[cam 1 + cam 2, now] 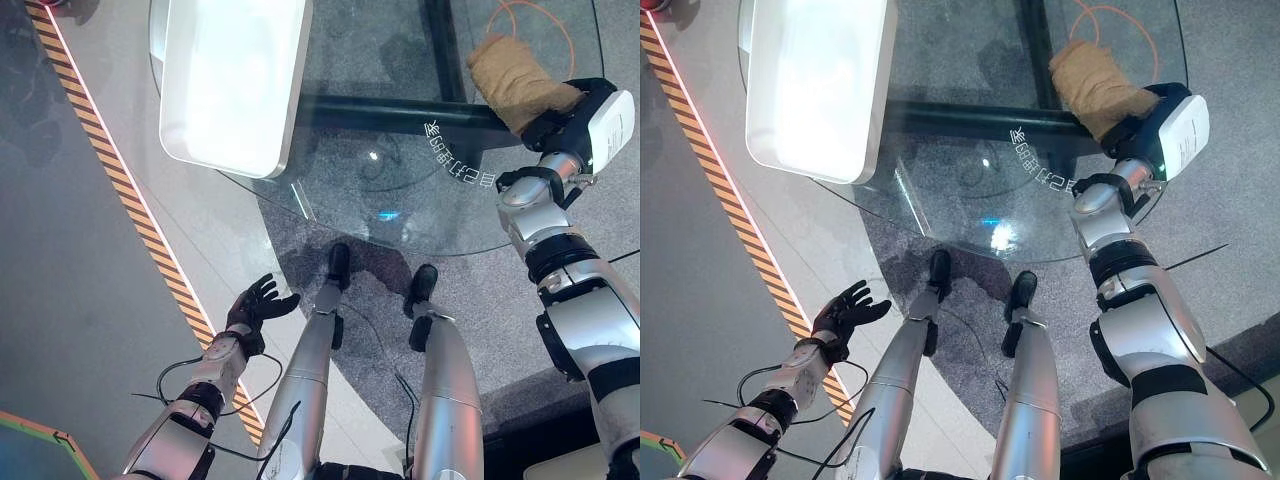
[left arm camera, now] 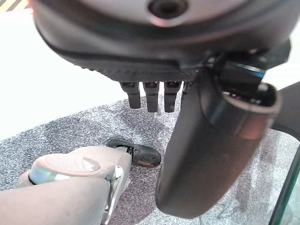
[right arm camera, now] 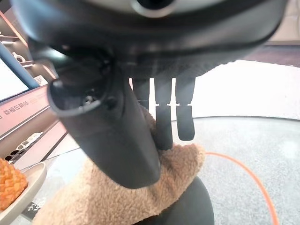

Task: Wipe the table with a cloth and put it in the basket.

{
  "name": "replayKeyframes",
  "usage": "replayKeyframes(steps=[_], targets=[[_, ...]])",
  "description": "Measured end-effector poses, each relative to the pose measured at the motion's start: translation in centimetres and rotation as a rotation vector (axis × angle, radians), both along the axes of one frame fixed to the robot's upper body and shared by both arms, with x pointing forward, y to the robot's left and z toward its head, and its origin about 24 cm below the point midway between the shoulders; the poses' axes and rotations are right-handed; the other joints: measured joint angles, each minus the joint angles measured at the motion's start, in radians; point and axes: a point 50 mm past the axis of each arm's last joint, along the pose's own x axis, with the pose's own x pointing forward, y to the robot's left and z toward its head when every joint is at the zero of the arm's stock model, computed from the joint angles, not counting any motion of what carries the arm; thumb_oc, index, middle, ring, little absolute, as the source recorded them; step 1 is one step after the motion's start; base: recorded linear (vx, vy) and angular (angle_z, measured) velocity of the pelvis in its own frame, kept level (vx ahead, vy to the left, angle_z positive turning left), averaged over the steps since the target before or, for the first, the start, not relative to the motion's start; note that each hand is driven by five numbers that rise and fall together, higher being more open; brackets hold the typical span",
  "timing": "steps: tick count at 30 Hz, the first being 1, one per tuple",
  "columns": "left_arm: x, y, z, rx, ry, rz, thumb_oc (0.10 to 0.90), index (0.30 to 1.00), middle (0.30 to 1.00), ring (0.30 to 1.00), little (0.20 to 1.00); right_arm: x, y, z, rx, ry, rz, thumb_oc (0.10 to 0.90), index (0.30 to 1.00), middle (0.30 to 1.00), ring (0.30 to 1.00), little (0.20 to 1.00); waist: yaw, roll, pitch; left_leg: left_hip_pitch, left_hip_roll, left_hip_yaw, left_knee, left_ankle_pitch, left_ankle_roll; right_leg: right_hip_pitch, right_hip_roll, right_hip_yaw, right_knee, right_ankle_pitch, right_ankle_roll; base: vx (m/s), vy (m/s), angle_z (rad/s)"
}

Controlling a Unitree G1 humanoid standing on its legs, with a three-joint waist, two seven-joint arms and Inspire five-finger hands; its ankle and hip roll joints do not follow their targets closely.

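A brown fuzzy cloth [image 1: 515,80] lies on the round glass table [image 1: 400,180] near its right rim. My right hand [image 1: 552,125] grips the cloth's near end. In the right wrist view its fingers [image 3: 164,117] reach straight down onto the cloth [image 3: 117,197], and the thumb lies across it. A white rectangular basket [image 1: 235,80] sits at the table's far left, overhanging the rim. My left hand [image 1: 258,305] hangs low beside the table, open, fingers spread, holding nothing.
An orange cable [image 1: 540,15] loops on the table beyond the cloth. A plate with an orange waffle-like item [image 3: 11,180] shows in the right wrist view. Yellow-black striped tape [image 1: 130,190] runs along the floor on the left.
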Motion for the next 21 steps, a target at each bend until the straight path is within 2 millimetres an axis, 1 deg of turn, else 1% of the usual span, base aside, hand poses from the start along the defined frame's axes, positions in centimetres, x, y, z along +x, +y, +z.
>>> replayKeyframes(steps=[4, 9, 13, 15, 18, 21], targets=[[0.0, 0.0, 0.0, 0.0, 0.001, 0.0, 0.8, 0.9, 0.9, 0.9, 0.9, 0.2, 0.5, 0.1, -0.014, 0.02, 0.051, 0.1, 0.3, 0.3, 0.3, 0.2, -0.011, 0.0, 0.0, 0.0, 0.0, 0.0, -0.007, 0.001, 0.007, 0.0, 0.001, 0.0, -0.006, 0.005, 0.002, 0.0, 0.0, 0.0], [0.0, 0.1, 0.0, -0.003, -0.003, 0.005, 0.8, 0.9, 0.9, 0.9, 0.9, 0.6, 2.0, 0.0, -0.093, 0.063, 0.156, 0.1, 0.3, 0.3, 0.3, 0.2, -0.031, 0.0, 0.0, 0.0, 0.005, 0.003, -0.009, 0.004, 0.003, 0.003, 0.007, 0.0, -0.011, 0.01, 0.0, -0.01, 0.003, -0.03], [0.0, 0.1, 0.0, -0.003, -0.006, 0.008, 0.8, 0.9, 0.9, 0.9, 0.9, 0.8, 3.8, -0.5, -0.164, 0.099, 0.245, 0.1, 0.3, 0.3, 0.3, 0.2, -0.043, 0.0, 0.0, 0.003, 0.009, 0.003, -0.01, 0.004, 0.003, 0.005, 0.011, 0.0, -0.011, 0.012, -0.002, 0.0, 0.0, 0.0], [0.0, 0.1, 0.1, -0.004, -0.009, 0.007, 0.8, 0.9, 0.9, 0.9, 0.9, 0.8, 4.9, -1.0, -0.194, 0.117, 0.301, 0.1, 0.3, 0.3, 0.3, 0.2, -0.045, 0.0, 0.0, 0.007, 0.012, 0.004, -0.011, 0.004, 0.003, 0.007, 0.013, 0.0, -0.01, 0.012, -0.004, -0.01, 0.004, -0.02], [0.1, 0.0, 0.1, -0.004, -0.014, 0.01, 0.8, 0.9, 0.9, 0.9, 0.9, 0.9, 6.6, -2.0, -0.209, 0.14, 0.366, 0.1, 0.3, 0.3, 0.3, 0.2, -0.047, 0.001, -0.001, 0.012, 0.016, 0.005, -0.017, 0.007, -0.001, 0.008, 0.017, 0.001, -0.01, 0.014, -0.008, 0.0, 0.003, -0.01], [0.0, -0.1, 0.0, -0.005, -0.011, 0.012, 0.8, 0.9, 0.9, 0.9, 0.9, 1.0, 7.8, -2.4, -0.228, 0.161, 0.416, 0.1, 0.3, 0.3, 0.3, 0.2, -0.046, 0.001, -0.001, 0.021, 0.017, 0.005, -0.028, 0.008, -0.007, 0.009, 0.017, 0.001, -0.013, 0.012, -0.012, 0.0, 0.0, 0.0]])
